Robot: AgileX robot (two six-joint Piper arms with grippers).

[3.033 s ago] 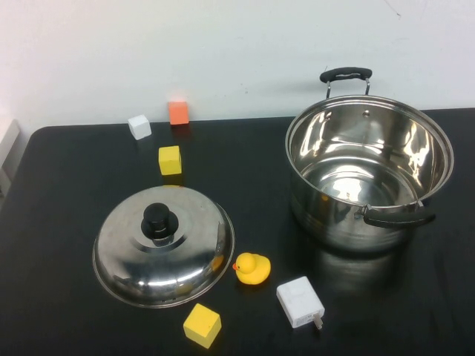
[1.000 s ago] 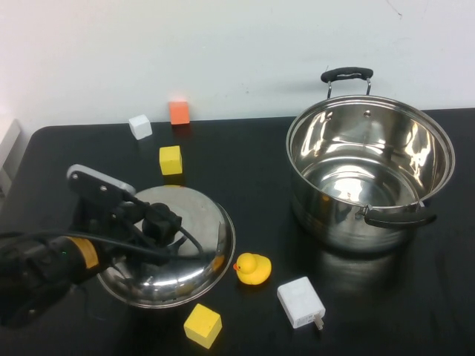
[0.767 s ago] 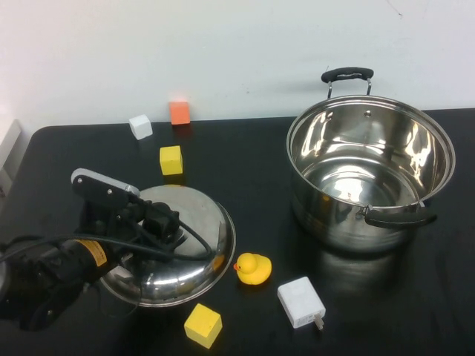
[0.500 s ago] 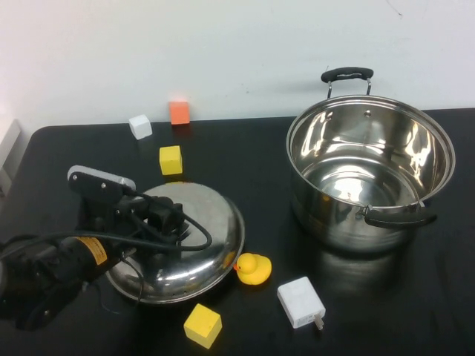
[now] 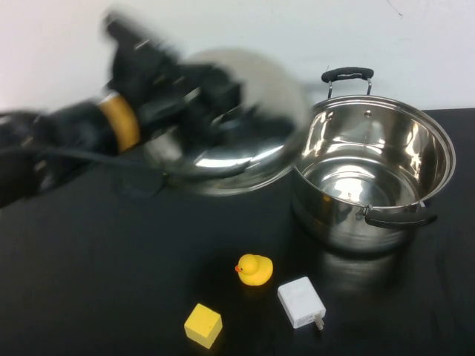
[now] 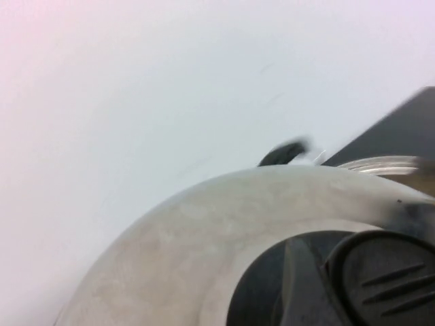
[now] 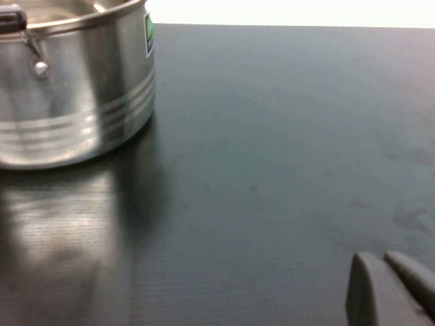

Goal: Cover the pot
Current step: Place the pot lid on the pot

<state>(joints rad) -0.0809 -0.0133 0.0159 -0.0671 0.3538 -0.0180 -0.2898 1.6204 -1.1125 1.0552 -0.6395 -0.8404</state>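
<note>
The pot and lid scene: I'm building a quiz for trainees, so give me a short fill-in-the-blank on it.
1. The left gripper holds the lid by its black ____.
2. The pot is ____ inside.
3. Between the yellow cube and the white charger sits a yellow ____.
4. The right gripper hovers over the bare ____ table.

Answers: knob; empty; duck; black

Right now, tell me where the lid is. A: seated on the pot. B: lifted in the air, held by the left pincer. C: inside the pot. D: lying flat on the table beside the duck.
B: the lid is off the table, carried by the left pincer just left of the open pot; the right pincer sits low over the table, away from it.
</note>
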